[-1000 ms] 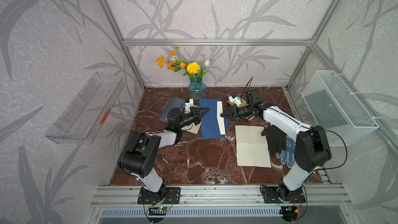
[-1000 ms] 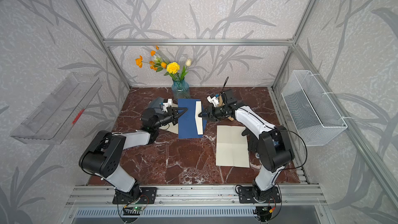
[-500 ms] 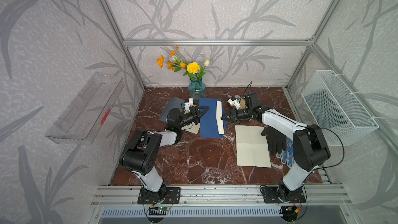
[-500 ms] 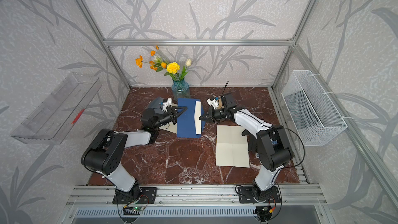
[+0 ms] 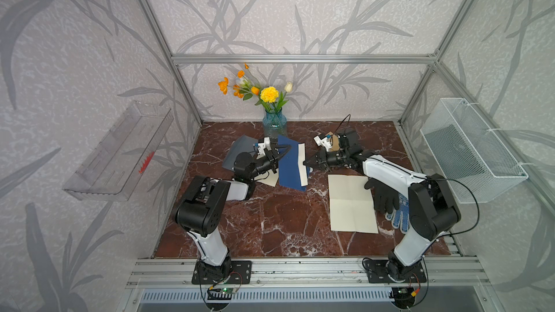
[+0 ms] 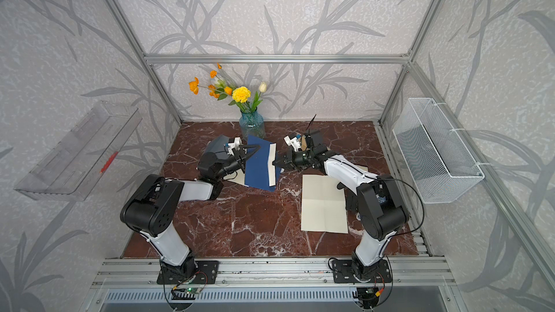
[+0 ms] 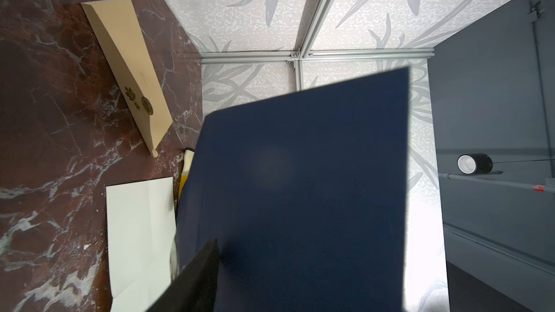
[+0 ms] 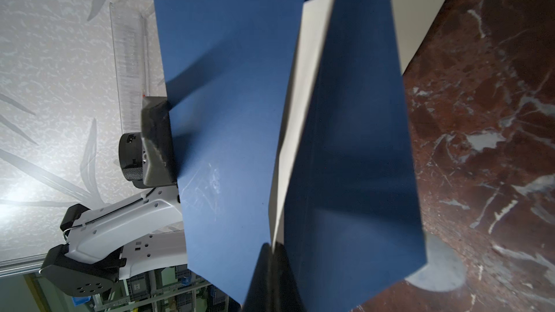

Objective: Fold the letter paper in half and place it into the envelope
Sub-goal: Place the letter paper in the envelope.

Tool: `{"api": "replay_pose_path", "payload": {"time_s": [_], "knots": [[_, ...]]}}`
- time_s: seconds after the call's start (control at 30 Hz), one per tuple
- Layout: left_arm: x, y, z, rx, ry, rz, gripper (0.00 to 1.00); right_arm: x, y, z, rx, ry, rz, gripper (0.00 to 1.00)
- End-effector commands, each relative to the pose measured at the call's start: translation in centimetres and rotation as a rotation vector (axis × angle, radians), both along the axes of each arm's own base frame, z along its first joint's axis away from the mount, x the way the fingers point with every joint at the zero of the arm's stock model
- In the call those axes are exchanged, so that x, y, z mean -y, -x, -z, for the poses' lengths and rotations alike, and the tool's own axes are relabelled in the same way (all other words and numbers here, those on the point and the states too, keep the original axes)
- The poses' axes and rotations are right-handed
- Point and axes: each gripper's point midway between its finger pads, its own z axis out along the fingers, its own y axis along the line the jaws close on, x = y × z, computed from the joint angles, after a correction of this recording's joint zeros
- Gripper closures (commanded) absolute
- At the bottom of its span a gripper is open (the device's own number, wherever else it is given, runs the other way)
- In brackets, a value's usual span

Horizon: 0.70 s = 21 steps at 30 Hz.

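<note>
Envelope (image 5: 289,166), navy, raised at a tilt above the worktop (image 5: 270,220), flap folded open toward the right arm. Holds the letter paper (image 5: 301,153), mostly inside, with only a narrow cream strip showing along the mouth. Vase (image 5: 274,123) at the back wall, filled with yellow and orange flowers (image 5: 270,94). Clear shelf (image 5: 120,151) on the left wall, carrying one red thing (image 5: 146,162) too small to tell. White wire basket (image 5: 471,151) hanging on the right wall.

Right gripper (image 5: 305,162) closed, tips meeting at the outer edge of the cream strip, about halfway along the mouth; impossible to tell whether paper is pinched there. Left gripper (image 5: 280,157) at the opposite long edge of the envelope, jaws parted, one finger above the blue face and one below.

Grey envelope (image 5: 240,150) just behind the left gripper. Tan envelope (image 7: 129,70) flat beyond the right arm. Large cross-creased cream sheet (image 5: 351,205) flat near the right arm, with a black glove (image 5: 383,196) touching its side.
</note>
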Motion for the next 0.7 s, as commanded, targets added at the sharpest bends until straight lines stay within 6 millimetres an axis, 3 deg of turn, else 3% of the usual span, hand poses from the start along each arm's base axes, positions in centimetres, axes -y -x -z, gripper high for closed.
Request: {"api": "replay_pose_path", "payload": {"time_s": [0.0, 0.2, 0.33, 0.57, 0.67], "knots": [[0.1, 0.4, -1.8, 0.069, 0.039, 0.012, 0.46, -0.9, -0.2, -0.7, 0.017, -0.051, -0.016, 1.00], [-0.2, 0.4, -3.1, 0.100, 0.050, -0.008, 0.83, -0.7, 0.2, 0.9, -0.016, -0.021, -0.019, 1.00], [-0.3, 0.4, -3.5, 0.105, 0.055, -0.013, 0.98, -0.2, 0.5, 2.0, -0.035, 0.037, -0.022, 0.97], [-0.3, 0.5, -3.6, 0.105, 0.057, -0.010, 1.00, 2.3, 0.7, 3.3, -0.050, 0.152, 0.014, 0.83], [-0.3, 0.6, -3.7, 0.107, 0.057, -0.004, 1.00, 2.3, 0.6, 3.3, -0.053, 0.150, -0.001, 0.78]]}}
